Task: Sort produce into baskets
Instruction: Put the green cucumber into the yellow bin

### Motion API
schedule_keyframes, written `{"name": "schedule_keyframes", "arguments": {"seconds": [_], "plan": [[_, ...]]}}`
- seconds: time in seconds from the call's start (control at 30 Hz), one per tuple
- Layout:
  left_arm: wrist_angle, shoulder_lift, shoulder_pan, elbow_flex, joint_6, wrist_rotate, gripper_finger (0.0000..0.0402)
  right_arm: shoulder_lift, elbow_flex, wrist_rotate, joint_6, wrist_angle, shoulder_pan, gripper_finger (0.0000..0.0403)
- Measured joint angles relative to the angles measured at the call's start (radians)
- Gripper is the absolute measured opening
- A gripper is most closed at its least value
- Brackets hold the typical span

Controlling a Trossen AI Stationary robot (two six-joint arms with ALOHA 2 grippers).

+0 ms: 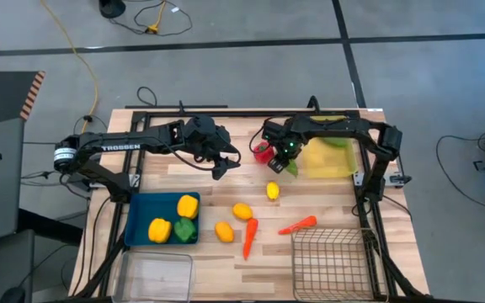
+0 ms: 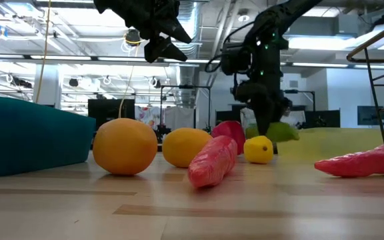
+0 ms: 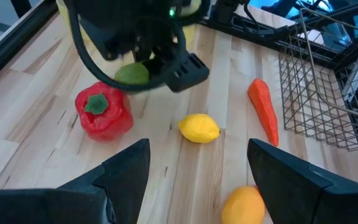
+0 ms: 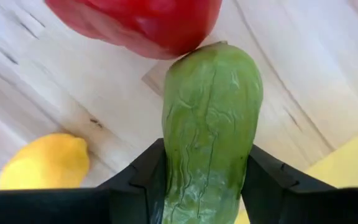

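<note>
My right gripper (image 1: 285,160) is shut on a green cucumber (image 4: 211,112) between a red bell pepper (image 1: 262,153) and the translucent yellow tray (image 1: 327,162). My left gripper (image 1: 221,164) hangs open and empty above the table, left of the red pepper, and its fingers (image 3: 129,168) stand wide apart. One lemon (image 1: 272,190) (image 1: 242,210), two orange fruits and two carrots (image 1: 249,237) (image 1: 298,225) lie on the wood. The blue tray (image 1: 137,220) holds two yellow peppers (image 1: 187,205) and a green one (image 1: 184,228). My right gripper pinches the cucumber's two sides (image 4: 207,163) between its two fingers (image 4: 148,177). The fingers come from above, straight down. The cucumber lies level across the fingers, and its free end (image 4: 213,53) sticks out past them, right by the red pepper. It is held up off the table.
The wire mesh basket (image 1: 331,263) stands at the near right and the clear bin (image 1: 154,278) at the near left. A green piece (image 1: 337,141) lies at the yellow tray's far edge. A black frame (image 1: 369,194) runs round the table.
</note>
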Motion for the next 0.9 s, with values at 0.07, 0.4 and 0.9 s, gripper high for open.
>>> {"name": "schedule_keyframes", "arguments": {"seconds": [0.07,0.4,0.9], "plan": [[0.000,0.000,0.000,0.000,0.000,0.000,0.0256,-0.013,0.025,0.006,-0.017,-0.044,-0.007,0.0200],[0.000,0.000,0.000,0.000,0.000,-0.018,0.0256,-0.184,0.043,0.014,-0.064,-0.186,-0.070,0.0196],[0.000,0.000,0.000,0.000,0.001,-0.076,0.0256,-0.312,-0.105,0.174,-0.087,-0.271,-0.256,0.0208]]}}
